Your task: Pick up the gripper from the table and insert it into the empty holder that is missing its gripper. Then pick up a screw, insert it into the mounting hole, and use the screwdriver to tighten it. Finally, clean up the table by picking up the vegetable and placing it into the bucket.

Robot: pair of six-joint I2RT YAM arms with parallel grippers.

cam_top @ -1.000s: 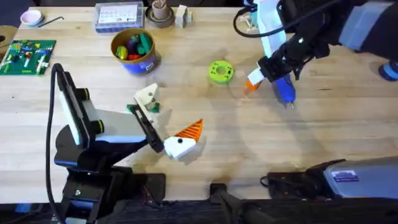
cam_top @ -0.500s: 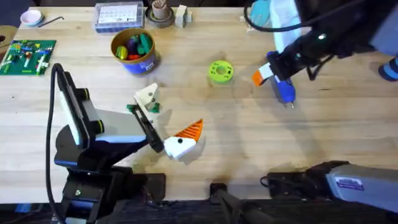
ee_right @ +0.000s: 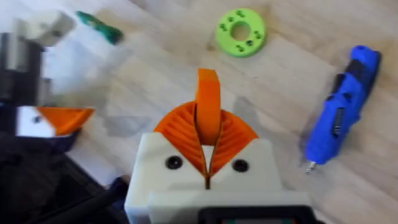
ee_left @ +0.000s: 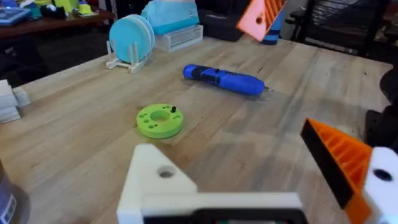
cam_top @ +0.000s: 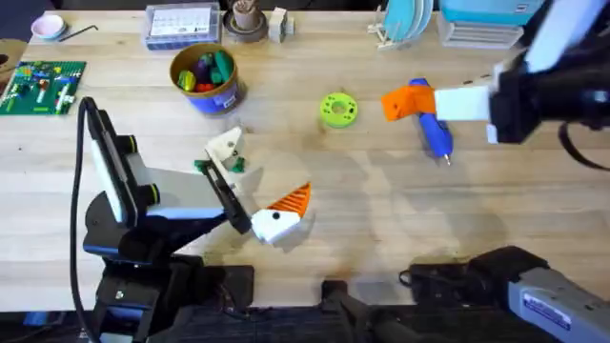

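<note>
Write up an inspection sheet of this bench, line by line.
Surface: wooden table, bare in the middle.
Job's things: gripper held off the table; empty holder on the left arm; screwdriver lying flat; vegetable on the table; bucket holding toy foods.
Clutter: lime-green disc, circuit board, parts box, plate rack.
Grippers: left gripper open, one finger missing; right gripper shut on the gripper.
Cables: black cable along the left arm.
Surroundings: another table and a chair.
</note>
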